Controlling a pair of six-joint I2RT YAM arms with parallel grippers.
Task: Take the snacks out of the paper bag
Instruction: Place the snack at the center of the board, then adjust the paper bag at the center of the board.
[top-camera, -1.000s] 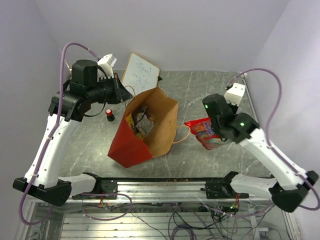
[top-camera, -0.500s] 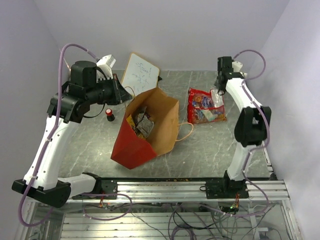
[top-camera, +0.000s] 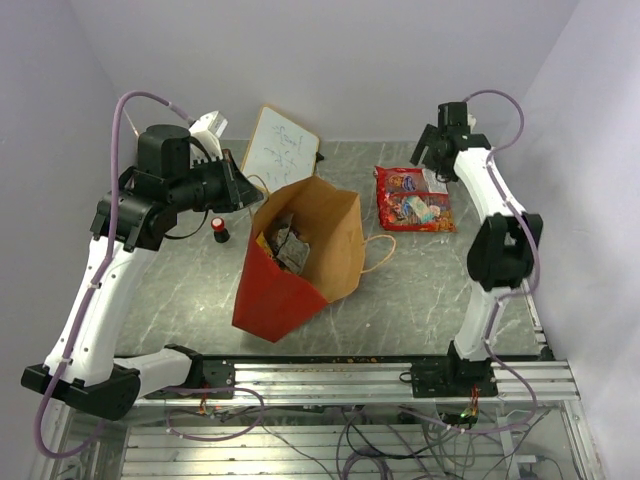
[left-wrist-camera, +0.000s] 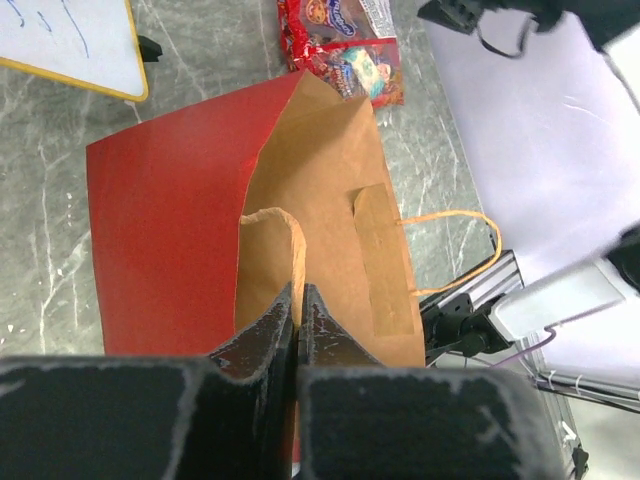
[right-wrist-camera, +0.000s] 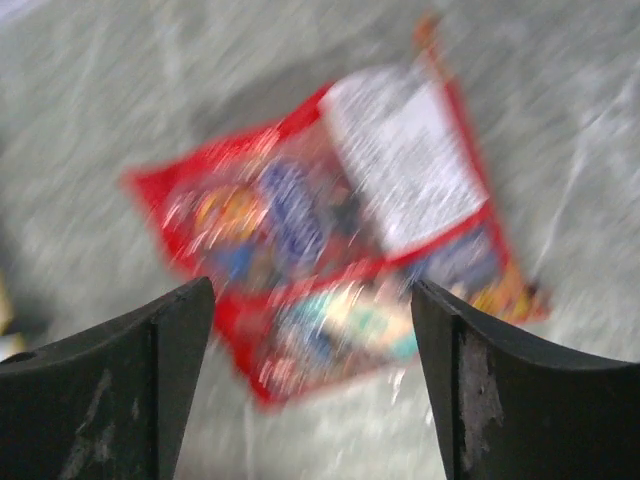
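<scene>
Pinching a tan loop handle of the paper bag (left-wrist-camera: 170, 230) with the left gripper (left-wrist-camera: 298, 300), bottom centre of the left wrist view, both fingers pressed tight together on the handle. Just past the fingertips, showing the bag's red outer wall at left of frame and its brown lining at centre, with the other tan loop handle (left-wrist-camera: 460, 215) trailing onto the grey marble-patterned table (left-wrist-camera: 40, 260) at right. Seen from the top view at centre frame with mouth gaping toward the camera and base toward the lower edge, carrying small shiny snack packets (top-camera: 283, 245) in yellow, dark and silver down inside.

Spread wide and holding nothing with the right gripper (right-wrist-camera: 312, 292), fingers at the lower corners of the blurred right wrist view. Poised over the large red candy bag (right-wrist-camera: 300, 220), colourful print and white label panel facing up; not touching it. Laid flat on the table in the upper right of the top view, outside the paper bag and apart from it, up and to the right of the handle.

Behind the paper bag, upper centre of the top view, a tilted whiteboard (top-camera: 280, 150) with handwriting. To the bag's left, a small red-and-black marker cap (top-camera: 219, 229) upright on the table
</scene>
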